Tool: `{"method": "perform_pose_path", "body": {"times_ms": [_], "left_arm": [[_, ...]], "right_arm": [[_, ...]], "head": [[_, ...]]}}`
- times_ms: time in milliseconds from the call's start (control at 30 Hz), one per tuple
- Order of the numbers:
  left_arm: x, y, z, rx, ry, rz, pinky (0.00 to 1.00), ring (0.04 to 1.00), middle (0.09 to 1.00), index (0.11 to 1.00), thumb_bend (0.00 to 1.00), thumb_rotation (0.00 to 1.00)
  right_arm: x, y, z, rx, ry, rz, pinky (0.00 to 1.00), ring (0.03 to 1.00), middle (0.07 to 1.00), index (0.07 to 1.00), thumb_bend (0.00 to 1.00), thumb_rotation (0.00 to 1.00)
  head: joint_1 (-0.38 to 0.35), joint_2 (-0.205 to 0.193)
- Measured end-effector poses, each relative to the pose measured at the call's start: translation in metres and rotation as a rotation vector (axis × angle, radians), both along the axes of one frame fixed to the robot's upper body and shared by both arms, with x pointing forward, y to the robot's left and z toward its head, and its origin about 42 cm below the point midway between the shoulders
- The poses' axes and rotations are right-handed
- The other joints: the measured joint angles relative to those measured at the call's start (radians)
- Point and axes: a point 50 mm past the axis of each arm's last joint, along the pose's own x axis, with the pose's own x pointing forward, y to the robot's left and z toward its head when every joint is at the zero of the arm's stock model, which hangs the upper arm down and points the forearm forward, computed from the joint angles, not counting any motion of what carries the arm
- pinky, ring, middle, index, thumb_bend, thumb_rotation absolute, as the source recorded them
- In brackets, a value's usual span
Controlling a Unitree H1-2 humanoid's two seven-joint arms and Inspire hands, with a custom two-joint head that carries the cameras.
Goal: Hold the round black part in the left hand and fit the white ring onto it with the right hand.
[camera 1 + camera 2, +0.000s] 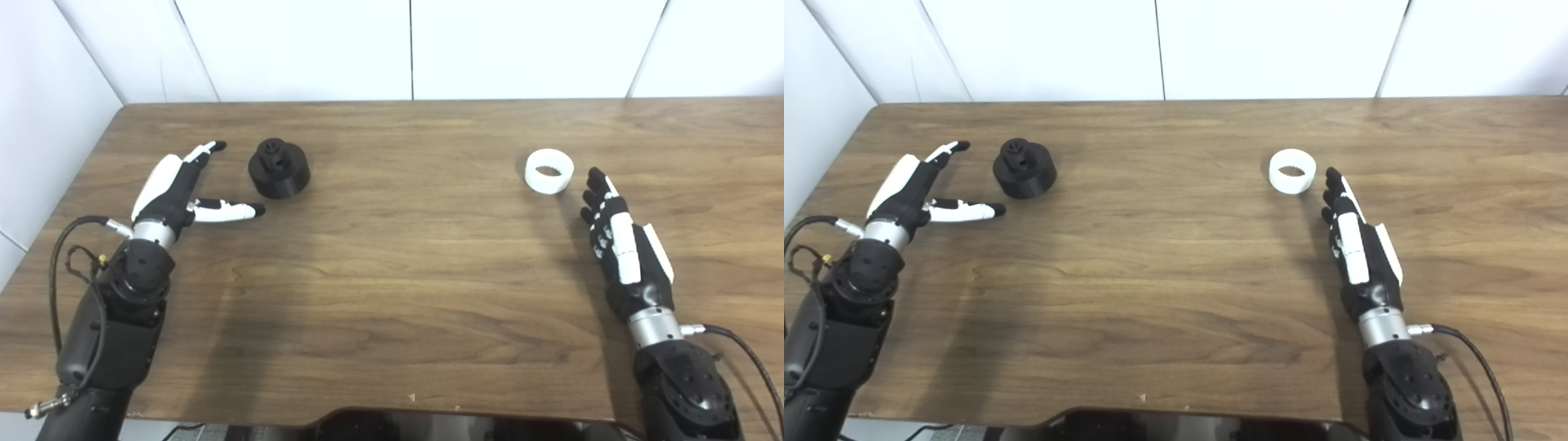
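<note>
Both splayed and empty, the left robot hand (177, 190) flanks the black part (279, 169), while the right robot hand (621, 245), thumb seemingly hidden, nears the white ring (549, 171).

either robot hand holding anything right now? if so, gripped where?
Nothing held. Left robot hand is open beside the black part; right robot hand is open just short of the white ring. Both parts sit on the table.

One black part (279, 168), one white ring (549, 171) and two hands, left (174, 190) and right (625, 245), are sitting over one table (392, 275).
</note>
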Motion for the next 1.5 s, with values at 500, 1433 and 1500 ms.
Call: {"method": "perform_pose_path", "body": {"times_ms": [500,1433,1500], "left_arm": [[0.012,-0.001,-0.009,0.009,0.031,-0.005,0.99,1.000,0.987,0.910,0.98,0.29],[0.021,-0.010,-0.018,0.020,0.012,-0.030,0.98,1.000,0.983,0.904,0.96,0.28],[0.021,-0.010,-0.017,0.020,0.010,-0.031,0.98,1.000,0.983,0.903,0.95,0.28]], "right_arm": [[0.000,0.000,0.000,-0.012,0.000,-0.001,1.00,1.000,0.994,0.969,0.59,1.00],[-0.002,0.001,0.001,-0.026,-0.036,-0.001,1.00,1.000,0.982,0.965,0.55,1.00],[-0.002,0.001,0.001,-0.028,-0.036,-0.002,1.00,1.000,0.981,0.965,0.55,1.00]], "head": [[-0.003,-0.008],[-0.005,-0.061],[-0.005,-0.060]]}}
